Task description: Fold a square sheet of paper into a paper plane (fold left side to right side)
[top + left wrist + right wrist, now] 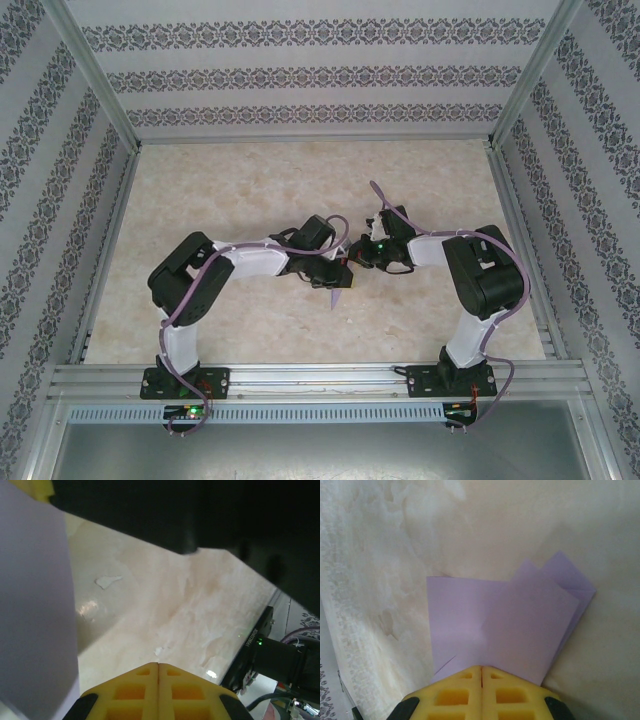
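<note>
Right tool (481,670) pinched on folded paper (510,625); near edge hidden

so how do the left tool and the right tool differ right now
The right tool has the folded purple paper running into its tips, seemingly pinched; the left tool has bare table ahead of its tips, the paper standing off to one side. From above, the left tool comes in from the left, the right tool from the right. Both are shut and yellow-tipped.
</note>
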Robot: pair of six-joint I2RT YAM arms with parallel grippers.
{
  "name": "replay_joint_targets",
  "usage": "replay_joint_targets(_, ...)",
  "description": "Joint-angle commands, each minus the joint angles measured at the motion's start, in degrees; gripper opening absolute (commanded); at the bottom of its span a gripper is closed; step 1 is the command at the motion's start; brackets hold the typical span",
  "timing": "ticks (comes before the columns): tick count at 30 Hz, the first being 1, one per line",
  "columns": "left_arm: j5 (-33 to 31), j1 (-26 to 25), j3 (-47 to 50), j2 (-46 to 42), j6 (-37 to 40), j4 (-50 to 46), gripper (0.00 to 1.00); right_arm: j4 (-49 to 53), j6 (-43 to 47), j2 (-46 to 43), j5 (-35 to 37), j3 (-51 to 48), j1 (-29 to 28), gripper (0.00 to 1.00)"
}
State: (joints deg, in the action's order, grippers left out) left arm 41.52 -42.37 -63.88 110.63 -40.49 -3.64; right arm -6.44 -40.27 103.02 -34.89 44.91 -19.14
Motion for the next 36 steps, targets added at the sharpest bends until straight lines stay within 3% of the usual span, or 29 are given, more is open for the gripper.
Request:
replay_joint_targets(1, -0.57, 0.09, -2.29, 1.52, 2.13, -2.04, 0.01, 4.83, 1.69, 3.15, 6.04, -0.52, -0.89, 0.0)
replay_joint_targets(25, -2.58, 0.18, 2.57, 3.04, 3.93, -3.47, 0.0, 9.38, 3.53, 3.43, 9.05, 0.69, -0.82, 0.0)
replay_joint_targets(36, -0.02, 0.18, 12.59, -3.89, 3.99, 0.85, 0.04, 10.64, 4.67, 4.02, 8.71, 1.84, -0.16, 0.0)
